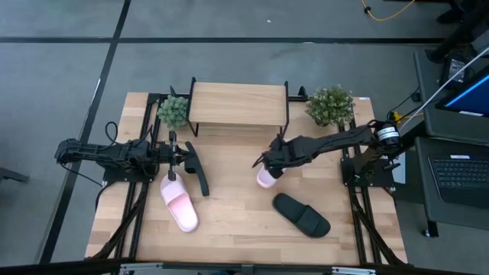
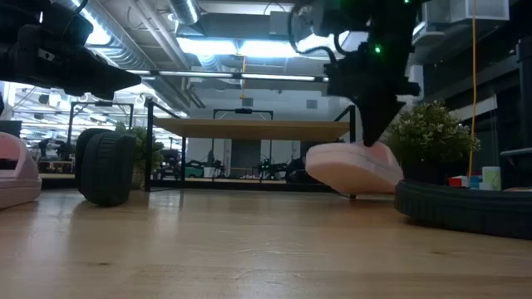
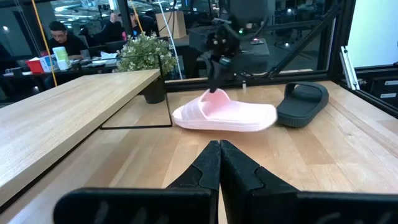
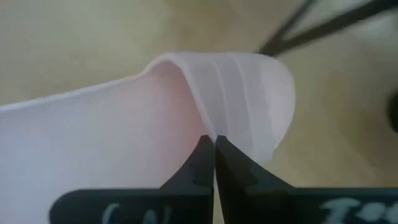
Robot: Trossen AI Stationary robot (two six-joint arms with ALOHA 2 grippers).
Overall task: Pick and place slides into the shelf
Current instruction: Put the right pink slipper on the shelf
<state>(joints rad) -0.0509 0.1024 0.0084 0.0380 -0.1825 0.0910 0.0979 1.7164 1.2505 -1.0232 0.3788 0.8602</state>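
Right gripper [image 1: 269,163] is clamped shut on the strap edge of a pale pink slide [image 1: 267,177], lifted off the tabletop just before the shelf [image 1: 238,104]; so thin a pinch risks slippage.

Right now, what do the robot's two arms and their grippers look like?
Both arms are dark, slim and jointed, with black cables along them. The left gripper and right gripper each end in two black tapered fingers. The right arm has a silver band near its base.
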